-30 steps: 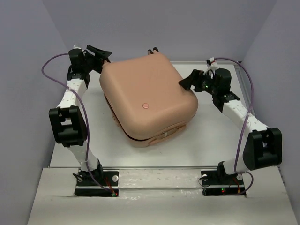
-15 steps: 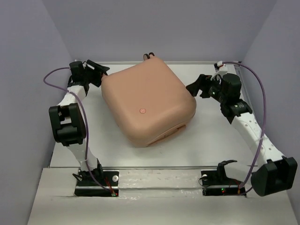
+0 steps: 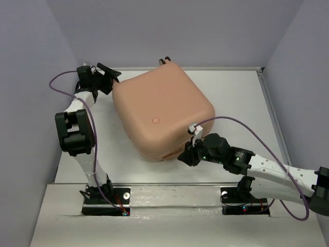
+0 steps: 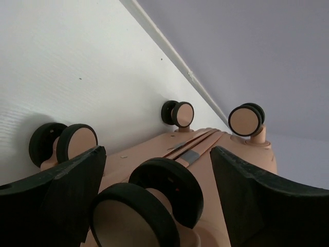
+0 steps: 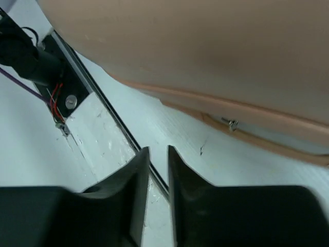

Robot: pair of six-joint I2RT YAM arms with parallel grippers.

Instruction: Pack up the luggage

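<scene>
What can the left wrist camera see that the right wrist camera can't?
Only the left wrist view shows the four wheels of the luggage and the left tool, wide open. Only the right wrist view shows the luggage's side seam with a small zipper pull, a black mount with red wires, and the right tool, almost shut and holding nothing. Both show the peach shell and the white table.

Luggage [image 3: 162, 110] centred on the table [image 3: 241, 92]
</scene>
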